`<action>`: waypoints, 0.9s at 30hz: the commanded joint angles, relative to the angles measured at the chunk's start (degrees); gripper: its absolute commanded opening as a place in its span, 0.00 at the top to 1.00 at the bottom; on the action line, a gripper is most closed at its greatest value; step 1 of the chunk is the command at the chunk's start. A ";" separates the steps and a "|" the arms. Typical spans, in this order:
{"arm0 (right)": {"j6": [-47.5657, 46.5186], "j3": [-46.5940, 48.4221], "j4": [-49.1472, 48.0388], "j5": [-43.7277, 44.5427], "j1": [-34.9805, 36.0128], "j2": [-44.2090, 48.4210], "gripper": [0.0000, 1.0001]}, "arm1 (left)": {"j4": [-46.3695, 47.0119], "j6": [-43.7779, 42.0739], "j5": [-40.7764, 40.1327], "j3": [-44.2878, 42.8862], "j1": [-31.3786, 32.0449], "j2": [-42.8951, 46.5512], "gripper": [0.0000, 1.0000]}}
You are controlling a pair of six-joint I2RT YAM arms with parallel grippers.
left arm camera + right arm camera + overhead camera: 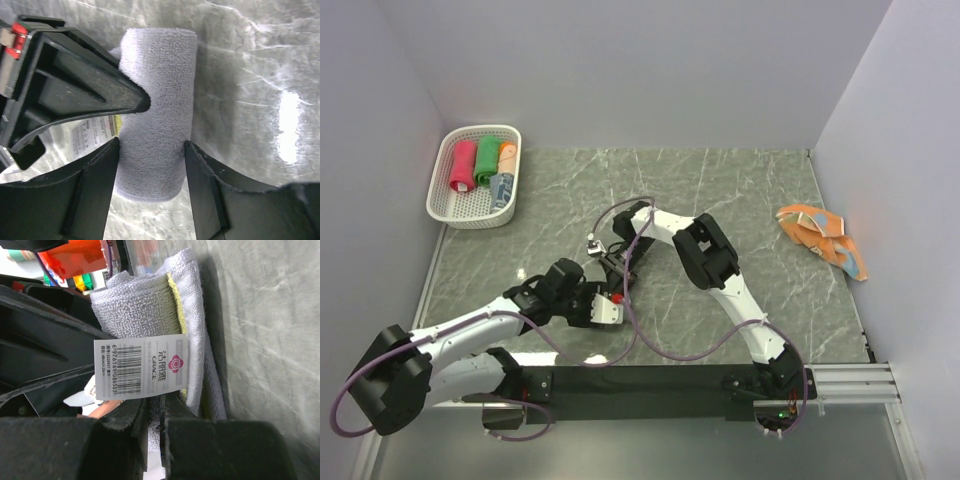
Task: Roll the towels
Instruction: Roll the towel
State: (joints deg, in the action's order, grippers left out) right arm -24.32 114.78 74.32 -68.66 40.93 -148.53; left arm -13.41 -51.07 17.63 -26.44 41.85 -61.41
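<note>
Top external view has the white basket (438,205) at the far left of the table (720,180), holding four rolled towels (486,158) in pink, green, orange and grey-blue. Right of the basket and nearer the arms, the left gripper (151,150) stands about half open, its fingers pressed to both sides of a grey towel roll (157,90). The right gripper (159,415), all but closed, pinches that roll's layered end beside a barcode label (140,367). Farthest right of the basket, a crumpled orange towel (823,238) with light-blue marks lies alone.
</note>
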 commanded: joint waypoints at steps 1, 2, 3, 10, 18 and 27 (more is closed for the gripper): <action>-3.46 -2.02 -5.06 14.17 1.35 -0.62 1.00 | -2.06 1.33 0.30 -1.34 0.34 -2.04 0.39; -3.20 -2.11 -5.33 14.26 1.35 -0.71 1.00 | -2.76 1.32 0.74 -1.51 0.34 -2.66 0.39; -2.93 -2.11 -5.59 14.61 1.26 -0.54 1.00 | -3.63 1.58 0.92 -1.69 0.26 -3.45 0.39; -1.18 -1.75 -8.05 14.87 0.65 2.01 0.98 | -8.47 2.64 2.41 -4.41 0.34 -12.24 0.63; 1.90 -1.85 -12.27 16.54 -7.43 10.97 0.61 | -22.88 2.20 7.33 -9.94 0.34 -18.48 0.94; 7.09 -11.12 -24.11 22.07 -18.32 28.19 0.53 | -37.12 4.57 17.77 -20.65 -2.55 -29.97 0.99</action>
State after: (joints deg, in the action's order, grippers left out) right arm -19.05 108.84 57.25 -50.02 24.64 -129.62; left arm -34.33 -49.50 27.90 -46.39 40.60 -84.23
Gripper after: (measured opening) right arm 0.465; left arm 0.203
